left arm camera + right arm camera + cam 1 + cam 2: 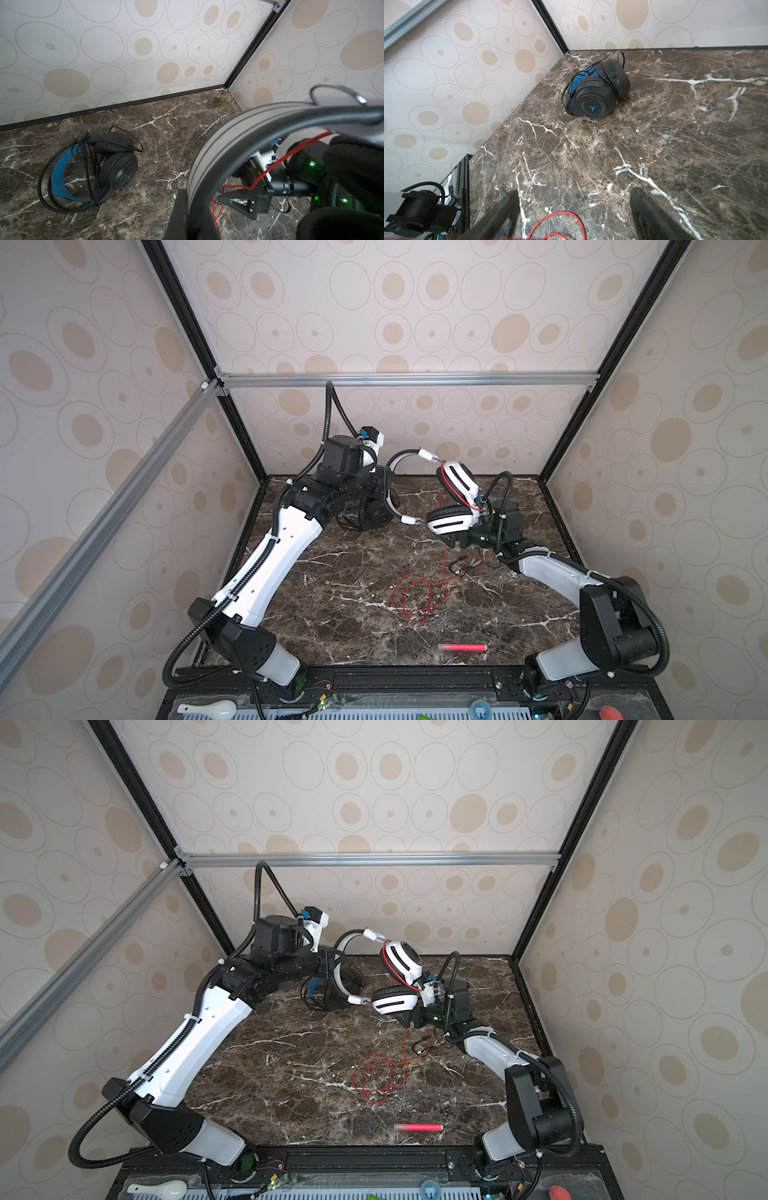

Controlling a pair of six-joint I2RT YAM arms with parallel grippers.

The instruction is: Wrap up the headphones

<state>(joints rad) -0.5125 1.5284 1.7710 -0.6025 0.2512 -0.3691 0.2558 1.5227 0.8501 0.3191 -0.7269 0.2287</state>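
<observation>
At the front edge a tray [365,702] holds a white spoon [206,708] and a blue ring [481,709]. The left gripper [192,216] is clamped on the band of the white headphones [457,479], raised over the back of the marble table [332,593], their red cable [415,597] looping across it. The right gripper [574,192], just under one cup, gapes wide, holding nothing. The black headphones [596,93] lie at the back left, cable bundled round them.

**Marble bench and what lies on it**

The brown, white-veined bench [340,572] carries a black headset [593,97] with a blue band near its back left corner. Loose loops of red cable [415,597] lie at the middle, and a pink stick [463,647] near the front edge.
</observation>
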